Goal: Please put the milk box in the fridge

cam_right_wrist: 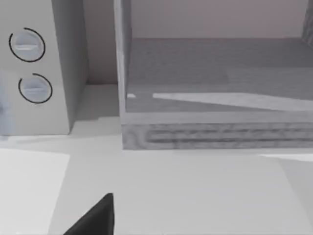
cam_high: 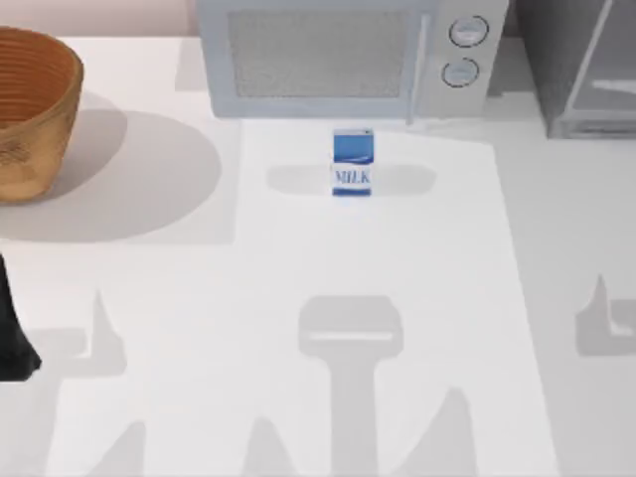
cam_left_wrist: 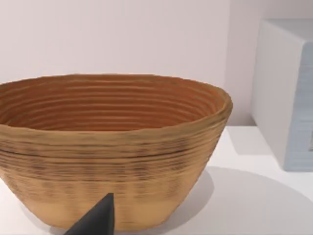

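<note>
The microwave [cam_high: 348,60] at the back of the table serves as the reference landmark.

1. Left of the microwave: a woven basket [cam_high: 30,114] stands on the table [cam_high: 298,278], well apart from the carton. The left wrist view looks into this basket [cam_left_wrist: 110,147], with the microwave's side wall [cam_left_wrist: 288,93] beyond it. The left arm [cam_high: 12,328] appears as a dark shape at the table's left edge, nearer the viewer than the basket. One dark fingertip of the left gripper [cam_left_wrist: 98,220] is visible; how far it is spread cannot be told, and nothing is seen in it.

2. In front of the microwave: the milk box [cam_high: 352,162] stands upright, just beside the microwave's front face, untouched. It is judged light and fairly stiff, though its card walls would likely dent under hard pressure. The smooth printed faces may be slippery. Recommended hold: across two opposite flat sides, about mid-height, with moderate force.

3. Legible writing: "MILK" in blue on the carton's white lower band. The microwave's two round knobs [cam_high: 465,50] carry no readable marks.

4. Right of the microwave: the fridge [cam_high: 586,70] stands open, its grey interior [cam_right_wrist: 215,78] facing the right wrist camera. One fingertip of the right gripper [cam_right_wrist: 95,218] shows; its opening cannot be told, and no load is seen.
</note>
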Motion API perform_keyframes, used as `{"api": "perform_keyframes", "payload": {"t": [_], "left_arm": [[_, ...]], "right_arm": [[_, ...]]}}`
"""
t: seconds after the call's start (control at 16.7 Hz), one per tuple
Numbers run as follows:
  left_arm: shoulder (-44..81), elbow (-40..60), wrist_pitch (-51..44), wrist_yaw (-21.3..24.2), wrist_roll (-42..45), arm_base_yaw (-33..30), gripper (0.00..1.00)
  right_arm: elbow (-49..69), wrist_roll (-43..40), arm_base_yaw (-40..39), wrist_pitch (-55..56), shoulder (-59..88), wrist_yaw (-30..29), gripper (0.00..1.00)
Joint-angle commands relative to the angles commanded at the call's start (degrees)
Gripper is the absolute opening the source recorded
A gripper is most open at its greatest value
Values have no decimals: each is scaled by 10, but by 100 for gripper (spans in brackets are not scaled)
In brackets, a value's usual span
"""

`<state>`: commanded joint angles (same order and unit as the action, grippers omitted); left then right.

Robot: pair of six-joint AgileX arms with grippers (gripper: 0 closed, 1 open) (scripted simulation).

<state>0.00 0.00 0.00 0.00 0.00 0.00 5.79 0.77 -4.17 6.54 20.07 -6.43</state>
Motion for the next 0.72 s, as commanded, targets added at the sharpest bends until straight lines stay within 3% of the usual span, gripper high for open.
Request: {"api": "perform_keyframes", "payload": {"t": [0.72], "left_arm": [[0,0,0,0,0,0,100]], "right_arm": [[338,5,-167,375,576,-170,100]]}}
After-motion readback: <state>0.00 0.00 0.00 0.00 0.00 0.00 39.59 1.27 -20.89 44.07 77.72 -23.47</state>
